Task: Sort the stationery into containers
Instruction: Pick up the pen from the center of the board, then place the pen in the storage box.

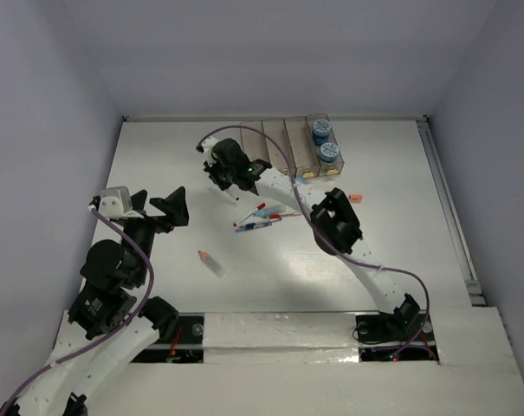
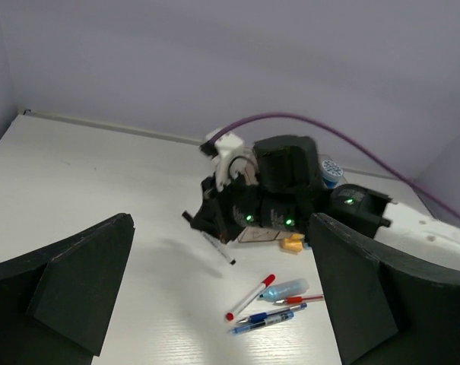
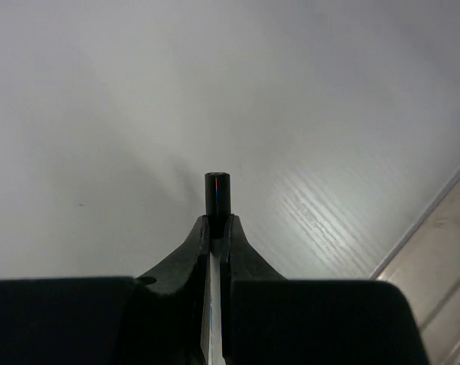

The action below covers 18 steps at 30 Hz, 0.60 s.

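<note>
Gripping one black-and-white pen (image 3: pixel 217 190) in the right claw (image 3: pixel 217 222), clenched tight on it, with the dark capped end poking out past the fingertips. Carrying that pen tilted, tip angled down toward the bench (image 1: pixel 158 156), just in front of the four containers (image 1: pixel 255 139) joined in a row at the far edge. Counting two blue-and-white rolls (image 1: pixel 320 132) in the rightmost bin, one behind the other. Spotting one small yellow piece (image 1: pixel 307 173) at the near end of the third bin, hard to say whether inside or just outside. Over to the left claw (image 1: pixel 178 208): released, spread wide, grasping nothing, hovering at the left side of the bench, well apart from everything loose. Down the middle, scanning a tight cluster: one white marker with a red cap (image 2: pixel 250 296), one stubby blue stick (image 2: pixel 284 290), one thin red pen (image 2: pixel 302 299), and blue pens (image 2: pixel 266 319), one or two, too close together to split. Finding one more stubby stick (image 1: pixel 211 263), pale with an orange end, alone nearer the arm bases. Adding one small orange piece (image 1: pixel 357 198) just right of the right arm.
</note>
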{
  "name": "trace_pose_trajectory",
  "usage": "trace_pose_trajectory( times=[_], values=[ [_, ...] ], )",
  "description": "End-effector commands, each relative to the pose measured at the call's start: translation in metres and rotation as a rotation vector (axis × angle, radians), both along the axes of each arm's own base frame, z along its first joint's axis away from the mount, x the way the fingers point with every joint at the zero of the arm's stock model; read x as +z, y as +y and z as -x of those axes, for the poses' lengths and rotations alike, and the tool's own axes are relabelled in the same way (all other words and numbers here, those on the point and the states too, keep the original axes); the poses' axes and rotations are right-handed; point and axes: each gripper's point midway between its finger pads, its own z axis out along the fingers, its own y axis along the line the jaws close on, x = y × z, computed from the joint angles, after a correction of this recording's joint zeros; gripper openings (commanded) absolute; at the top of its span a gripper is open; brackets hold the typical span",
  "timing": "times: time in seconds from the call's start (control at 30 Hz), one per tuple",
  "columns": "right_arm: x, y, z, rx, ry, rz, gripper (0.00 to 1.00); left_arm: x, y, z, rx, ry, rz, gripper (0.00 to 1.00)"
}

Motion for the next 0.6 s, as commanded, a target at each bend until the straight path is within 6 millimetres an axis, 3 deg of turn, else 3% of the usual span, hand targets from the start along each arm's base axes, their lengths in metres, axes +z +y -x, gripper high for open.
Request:
trace_pose_trajectory(
  times=[0.0, 0.03, 0.07, 0.13, 0.17, 0.27, 0.3, 0.43, 0.57],
  values=[
    [0.175, -0.016, -0.04, -0.173, -0.228, -0.373, 0.0, 0.007, -0.001, -0.002, 0.002, -0.029, 0.007, 0.99],
    [0.193, -0.026, -0.045, -0.196, -0.25, -0.418, 0.0, 0.006, -0.001, -0.003, 0.001, -0.025, 0.009, 0.99],
    [0.202, -0.052, -0.053, -0.246, -0.243, -0.439, 0.0, 0.004, -0.002, -0.004, 0.0, -0.016, 0.004, 0.99],
    [0.208, -0.085, -0.067, -0.31, -0.241, -0.447, 0.0, 0.001, -0.009, -0.007, -0.019, 0.001, -0.004, 0.99],
    [0.216, -0.122, -0.085, -0.384, -0.247, -0.461, 0.0, 0.0, -0.011, -0.008, -0.03, 0.005, -0.009, 0.99],
    [0.19, -0.177, -0.106, -0.486, -0.167, -0.443, 0.0, -0.002, -0.022, -0.011, -0.073, 0.017, -0.024, 0.99],
    [0.181, -0.215, -0.119, -0.557, -0.158, -0.427, 0.0, -0.004, -0.024, -0.012, -0.082, 0.022, -0.028, 0.99],
    [0.155, -0.279, -0.137, -0.688, -0.141, -0.365, 0.0, -0.013, -0.034, -0.019, -0.104, 0.062, -0.05, 0.99],
    [0.137, -0.305, -0.151, -0.724, -0.124, -0.313, 0.0, -0.024, -0.05, -0.025, -0.162, 0.103, -0.082, 0.99]
  ],
)
